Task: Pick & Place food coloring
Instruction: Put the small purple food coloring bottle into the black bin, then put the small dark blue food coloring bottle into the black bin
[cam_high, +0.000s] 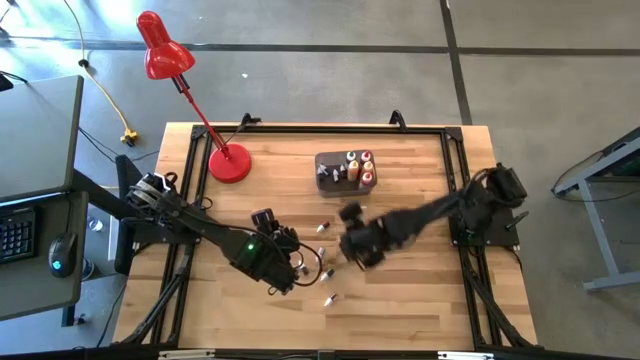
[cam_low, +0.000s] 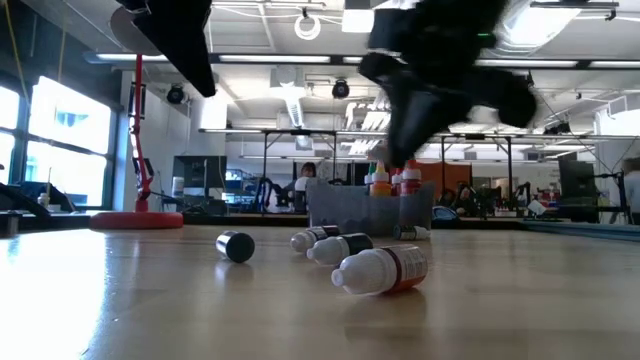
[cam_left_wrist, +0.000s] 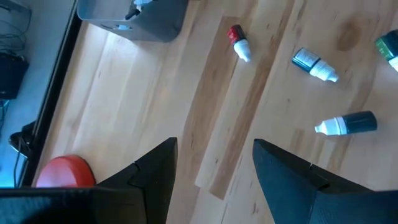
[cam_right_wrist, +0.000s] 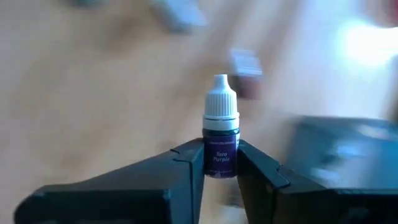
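Several food coloring bottles lie on their sides on the wooden table: a red one (cam_left_wrist: 239, 42), two dark ones (cam_left_wrist: 314, 65) (cam_left_wrist: 348, 123), and a red-labelled one (cam_low: 382, 270) nearest the front. More stand upright in the dark grey tub (cam_high: 338, 170) at the far middle. My right gripper (cam_right_wrist: 221, 152) (cam_high: 352, 250) hangs over the table's middle, shut on a purple bottle (cam_right_wrist: 220, 134). My left gripper (cam_left_wrist: 214, 149) (cam_high: 288, 268) hovers open to the left of the loose bottles, with nothing between its fingers. My right gripper pinches the purple bottle by its labelled lower body (cam_right_wrist: 221, 160) between the two fingertips. The bottle stands in line with the fingers, its white pointed cap (cam_right_wrist: 221, 93) pointing away from the wrist. The fingers slant down from the table's right side.
A red desk lamp stands with its round base (cam_high: 230, 162) at the far left of the table. Black frame rails (cam_high: 452, 170) run along the table's edges. Another dark bottle lies left of the other loose bottles. Bare wood lies near the front edge.
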